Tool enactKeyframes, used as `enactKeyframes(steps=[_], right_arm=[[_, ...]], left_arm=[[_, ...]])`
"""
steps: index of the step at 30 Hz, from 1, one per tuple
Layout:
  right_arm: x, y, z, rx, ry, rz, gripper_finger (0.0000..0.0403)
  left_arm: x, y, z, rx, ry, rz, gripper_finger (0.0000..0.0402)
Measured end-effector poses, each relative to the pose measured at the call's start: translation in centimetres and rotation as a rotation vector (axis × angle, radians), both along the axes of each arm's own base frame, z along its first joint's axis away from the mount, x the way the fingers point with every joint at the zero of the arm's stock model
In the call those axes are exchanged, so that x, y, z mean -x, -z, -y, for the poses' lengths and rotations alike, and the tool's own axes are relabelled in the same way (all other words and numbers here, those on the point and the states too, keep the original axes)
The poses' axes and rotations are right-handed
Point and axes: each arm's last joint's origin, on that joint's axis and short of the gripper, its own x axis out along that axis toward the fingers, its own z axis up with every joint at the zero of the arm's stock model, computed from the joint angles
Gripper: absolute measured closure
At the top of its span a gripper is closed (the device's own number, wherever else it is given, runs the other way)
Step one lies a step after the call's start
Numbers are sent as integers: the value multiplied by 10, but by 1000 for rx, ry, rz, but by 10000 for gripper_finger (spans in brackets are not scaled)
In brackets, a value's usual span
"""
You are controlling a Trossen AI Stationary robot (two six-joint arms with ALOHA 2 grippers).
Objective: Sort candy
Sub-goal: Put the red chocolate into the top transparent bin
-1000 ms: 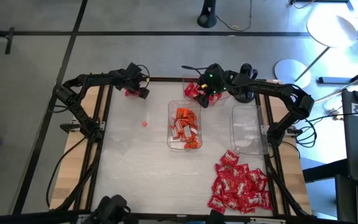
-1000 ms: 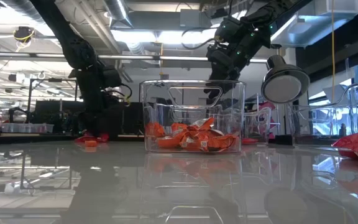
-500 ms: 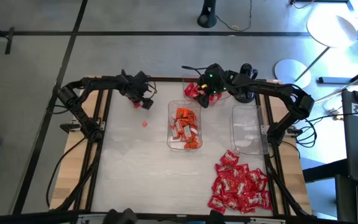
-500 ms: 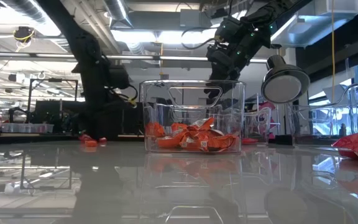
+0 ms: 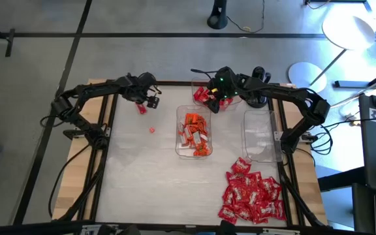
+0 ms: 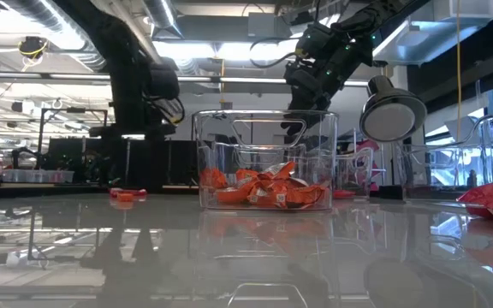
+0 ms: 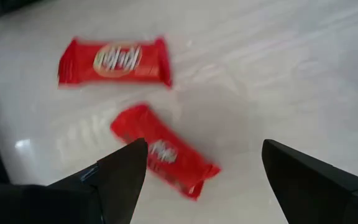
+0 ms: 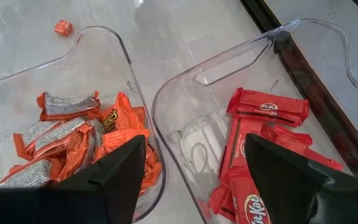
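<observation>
While hovering spread, left claw (image 7: 201,171) over seemingly two candies (image 7: 164,156).

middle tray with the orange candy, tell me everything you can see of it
The middle tray is a clear plastic rectangular tub with rounded corners and a handle-like lip at one end. It sits flat on the white table, near its centre, about a third full of orange wrapped candies, some showing silver undersides. Another clear tray holding red candy bars stands close beside it. No gripper touches it.

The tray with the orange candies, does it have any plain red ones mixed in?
No, in the right wrist view that tray holds only orange wrappers; the red candies lie in the tray beside it.
</observation>
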Motion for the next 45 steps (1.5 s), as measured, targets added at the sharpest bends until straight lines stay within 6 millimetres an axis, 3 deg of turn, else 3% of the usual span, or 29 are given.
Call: enactKeyframes(steps=[6,13,23,37,45], right_arm=[[0,0,0,0,0,-1,130],[0,0,0,0,0,-1,130],[0,0,0,-1,1,1,130],[0,-1,0,-5,9,9,130],[0,-1,0,-5,9,8,130]], left_arm=[[9,13,5,1,-118,-44,98],[18,39,8,-17,-254,39,98],[28,58,13,-48,-306,77,103],[20,60,15,-96,-220,93,245],[9,54,23,-113,-159,147,278]])
